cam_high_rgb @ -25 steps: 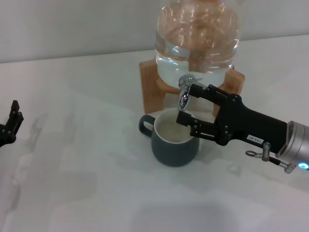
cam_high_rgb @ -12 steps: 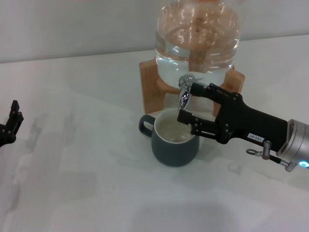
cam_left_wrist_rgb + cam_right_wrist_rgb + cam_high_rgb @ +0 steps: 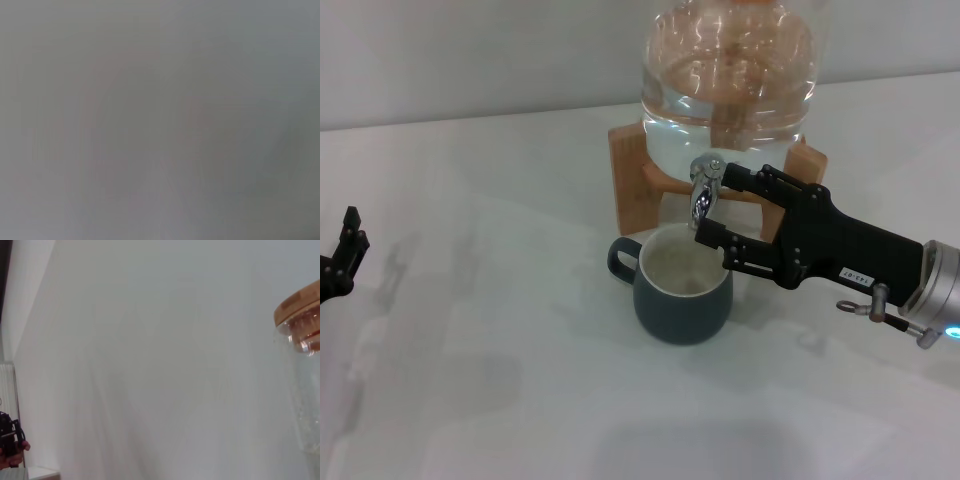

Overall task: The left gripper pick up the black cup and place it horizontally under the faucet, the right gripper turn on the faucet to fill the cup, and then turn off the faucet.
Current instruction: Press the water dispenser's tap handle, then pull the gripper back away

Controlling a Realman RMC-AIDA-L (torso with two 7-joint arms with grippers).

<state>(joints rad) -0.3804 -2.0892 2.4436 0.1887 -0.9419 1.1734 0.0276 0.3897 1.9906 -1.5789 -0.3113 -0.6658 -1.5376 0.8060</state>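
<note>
The black cup [image 3: 682,292] stands upright on the white table, cream inside showing, its handle toward my left. Just above its rim hangs the chrome faucet [image 3: 703,196], fixed to the front of the clear jug. My right gripper [image 3: 714,205] reaches in from the right and is open. One fingertip sits beside the faucet's top, the other just over the cup's far rim. My left gripper [image 3: 344,256] is parked at the far left edge, well away from the cup. The left wrist view shows only blank grey.
The big clear water jug [image 3: 728,75] rests on a tan wooden stand [image 3: 632,180] at the back, directly behind the cup. The jug's wooden lid [image 3: 299,301] shows in the right wrist view against a pale wall. The white table [image 3: 500,380] spreads in front and to the left.
My right gripper has drawn back slightly to the right, leaving the faucet's top and spout more exposed. The cup and left arm have not moved.
</note>
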